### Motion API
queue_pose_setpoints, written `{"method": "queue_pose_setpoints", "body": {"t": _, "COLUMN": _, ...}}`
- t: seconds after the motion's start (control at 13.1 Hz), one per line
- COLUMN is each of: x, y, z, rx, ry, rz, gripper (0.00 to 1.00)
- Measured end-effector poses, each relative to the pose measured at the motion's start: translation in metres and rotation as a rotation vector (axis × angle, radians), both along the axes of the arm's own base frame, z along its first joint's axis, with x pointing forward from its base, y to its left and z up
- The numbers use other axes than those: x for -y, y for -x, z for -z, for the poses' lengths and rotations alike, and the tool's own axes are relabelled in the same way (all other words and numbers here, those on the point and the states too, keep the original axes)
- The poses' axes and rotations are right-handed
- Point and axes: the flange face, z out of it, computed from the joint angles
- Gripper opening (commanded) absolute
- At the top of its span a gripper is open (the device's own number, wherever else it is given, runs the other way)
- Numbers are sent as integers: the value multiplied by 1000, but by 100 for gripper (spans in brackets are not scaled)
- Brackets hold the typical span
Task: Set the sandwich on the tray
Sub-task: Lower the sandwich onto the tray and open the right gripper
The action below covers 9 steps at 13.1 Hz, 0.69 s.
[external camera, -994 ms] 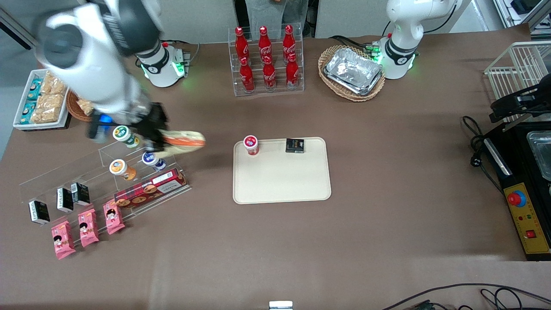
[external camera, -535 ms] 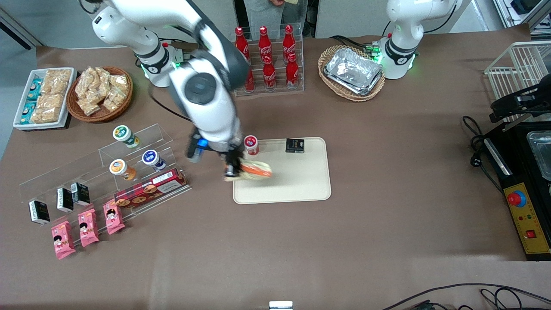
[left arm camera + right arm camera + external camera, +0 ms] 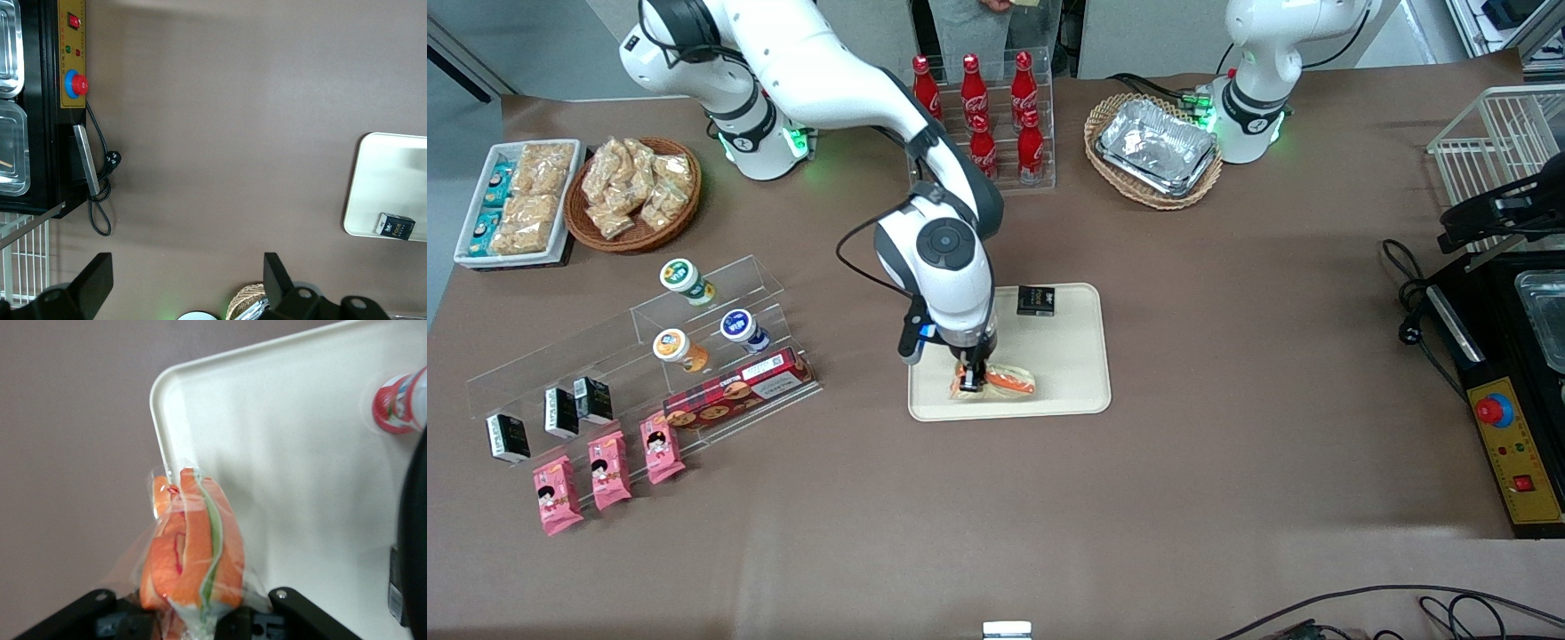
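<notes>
My right gripper (image 3: 971, 373) is shut on the sandwich (image 3: 1000, 383), a clear-wrapped wedge with orange and green filling. It holds it low over the part of the cream-beige tray (image 3: 1063, 369) nearest the front camera. In the right wrist view the sandwich (image 3: 193, 547) stands between the gripper's (image 3: 193, 613) jaws, above the tray's (image 3: 300, 453) rounded corner. I cannot tell whether it touches the tray. The tray's edge also shows in the left wrist view (image 3: 390, 177).
A black box (image 3: 1036, 300) and a red-capped cup (image 3: 399, 403) stand on the tray. A clear rack with cups (image 3: 680, 348) and a cookie box (image 3: 738, 388) lies toward the working arm's end. Cola bottles (image 3: 978, 124) and a basket of foil trays (image 3: 1154, 147) stand farther from the camera.
My gripper has carried the sandwich from above the clear rack across to the tray and lowered it over the tray's near edge.
</notes>
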Motion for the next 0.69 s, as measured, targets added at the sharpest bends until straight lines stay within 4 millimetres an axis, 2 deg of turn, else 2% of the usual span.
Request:
{"method": "queue_pose_setpoints", "body": {"t": 0.54, "x": -14, "y": 12, "z": 53, "rx": -29, "ry": 29, "rz": -71, "gripper": 8}}
{"method": "queue_pose_setpoints", "body": {"t": 0.69, "x": -18, "y": 15, "z": 65, "rx": -32, "ry": 25, "rz": -86, "gripper": 11}}
